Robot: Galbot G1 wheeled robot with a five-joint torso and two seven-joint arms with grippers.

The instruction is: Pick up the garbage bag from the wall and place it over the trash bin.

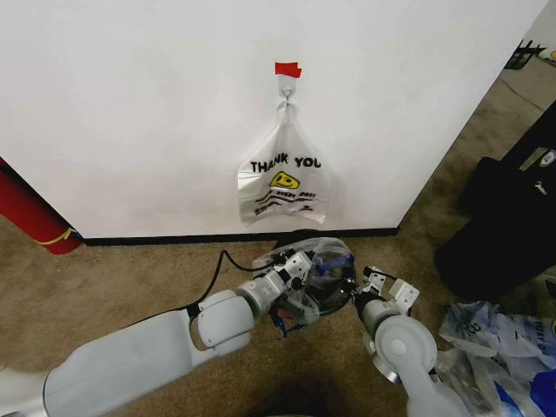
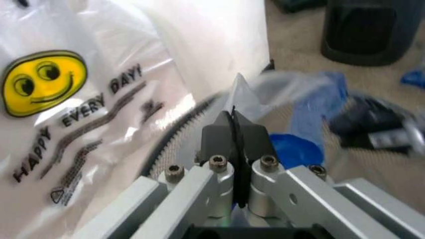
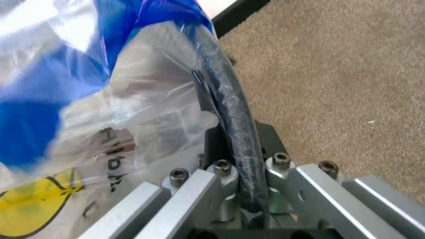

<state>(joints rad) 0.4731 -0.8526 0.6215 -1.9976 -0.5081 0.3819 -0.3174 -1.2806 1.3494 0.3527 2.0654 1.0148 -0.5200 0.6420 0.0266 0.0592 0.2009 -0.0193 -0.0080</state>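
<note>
Both arms are down low in front of the wall, and the see-through garbage bag with its blue patches is stretched right between them: it lies straight ahead of the left gripper and off to the inner side of the right gripper, its long axis running across from one pincer to the other. Left wrist view: the left gripper's jaws are pressed together with a thin fold of the bag's film caught between them, blue plastic bunched just beyond the tips. Right wrist view: the right gripper is clamped on the bag's edge, and a dark curved band, by the look of it the trash bin's rim, runs straight through its jaws with film draped over it. So the bin sits directly under and between the two pincers, and I'd judge the bag is being spread over its mouth, the left gripper higher than the right. Just beyond the left gripper hangs the white "THANK YOU" bag on its hook under the red tape, close enough to brush. Well off past the right gripper lies a heap of plastic bags; the red cylinder stands well clear beyond the left arm
</note>
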